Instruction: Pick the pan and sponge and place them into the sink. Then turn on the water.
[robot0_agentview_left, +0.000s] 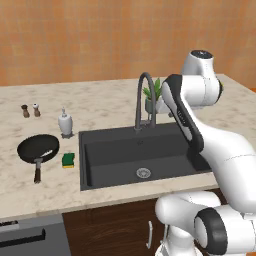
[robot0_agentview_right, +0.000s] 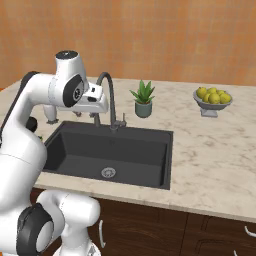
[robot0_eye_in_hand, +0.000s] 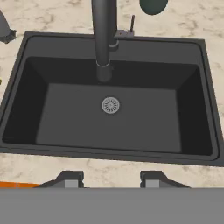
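The black pan (robot0_agentview_left: 38, 148) lies on the counter left of the sink (robot0_agentview_left: 115, 150), its brown handle toward the counter's front edge. The green sponge (robot0_agentview_left: 68, 160) lies between the pan and the sink's left rim. The basin (robot0_eye_in_hand: 65, 113) holds nothing around its round drain (robot0_eye_in_hand: 110, 105). No water falls from the arched faucet (robot0_agentview_left: 144, 99). My gripper (robot0_eye_in_hand: 110, 180) hangs high over the sink's front rim, looking down into the basin, open, with nothing between its fingers. In the right base view the gripper (robot0_agentview_right: 95, 115) sits just left of the faucet (robot0_agentview_right: 111, 100).
A soap dispenser (robot0_agentview_left: 65, 122) stands behind the pan, with two small shakers (robot0_agentview_left: 30, 110) farther left. A potted plant (robot0_agentview_right: 143, 99) sits behind the sink. A bowl of lemons (robot0_agentview_right: 212, 98) stands at the right. A dishwasher front (robot0_agentview_left: 30, 235) is below the counter.
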